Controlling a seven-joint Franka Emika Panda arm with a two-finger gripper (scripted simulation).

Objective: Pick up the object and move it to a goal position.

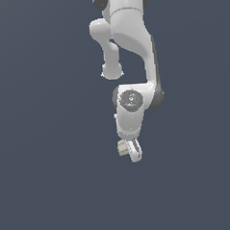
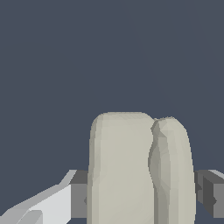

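Note:
The object [image 1: 123,148] is a small pale beige-cream lump with ridged sides, sitting at the tip of the white arm. My gripper [image 1: 130,152] hangs below the arm's wrist, and its fingers close around the object. In the wrist view the object [image 2: 140,166] fills the space between the two grey finger pads [image 2: 78,194], which press against it on both sides. My gripper [image 2: 142,199] is shut on it. I cannot tell from these views whether the object rests on the surface or is held above it.
A plain dark grey-blue surface [image 1: 54,188] fills both views. The arm's white links [image 1: 129,43] rise above the gripper in the exterior view. No other objects show.

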